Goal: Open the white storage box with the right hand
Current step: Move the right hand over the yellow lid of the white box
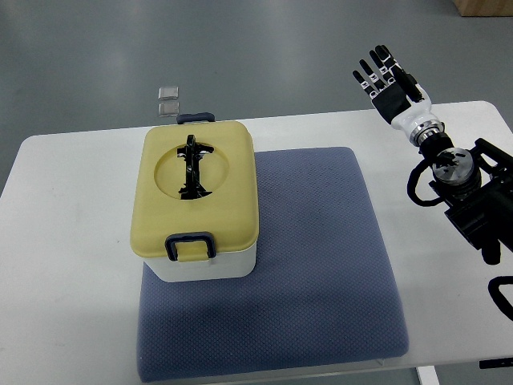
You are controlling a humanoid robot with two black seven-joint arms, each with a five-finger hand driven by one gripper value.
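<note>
A white storage box with a pale yellow lid stands on the left part of a blue-grey mat. The lid is down, with a black folding handle lying flat in its round recess and a dark latch on the near side; a second latch shows at the far side. My right hand hovers at the table's far right edge, well to the right of the box, fingers spread and holding nothing. The left arm does not show.
The white table carries the mat and box. Two small clear squares lie on the grey floor beyond the table. My right arm's black joints occupy the right edge. A brown box corner shows at top right.
</note>
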